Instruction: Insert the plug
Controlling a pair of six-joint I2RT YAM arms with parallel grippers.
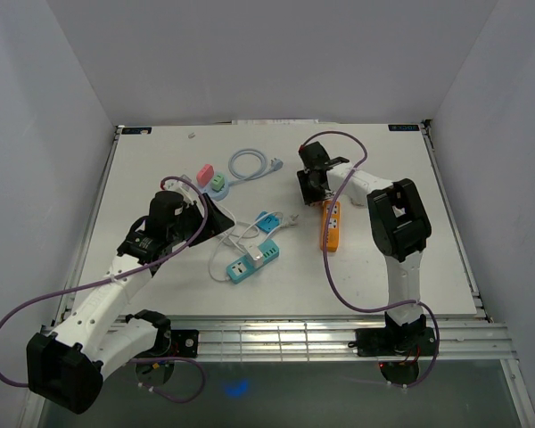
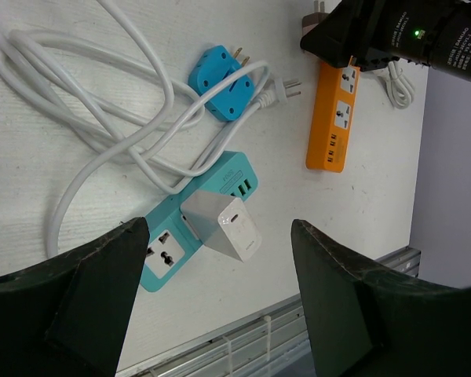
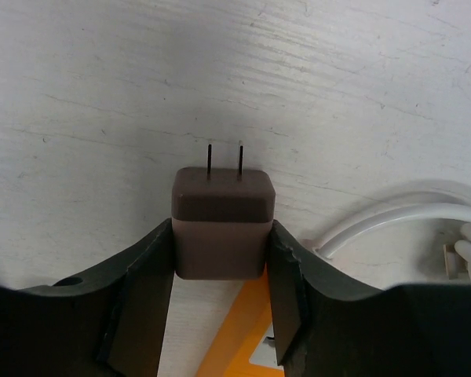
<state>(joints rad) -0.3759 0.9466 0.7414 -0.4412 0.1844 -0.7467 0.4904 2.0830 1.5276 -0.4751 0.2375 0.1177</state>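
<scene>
Held in right pincer (image 3: 220, 243), pads flat on both sides: brown plug (image 3: 223, 208), prongs forward, over surface (image 3: 102, 63) above end of orange strip (image 3: 228, 342). Seems light, rigid, smooth; apt to twist, so best squeezed square across body. Farther off, nothing in wide-open left pincer (image 2: 217, 228).

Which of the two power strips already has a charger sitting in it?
The teal power strip: a white charger stands in one of its sockets. The orange power strip shows only empty sockets.
</scene>
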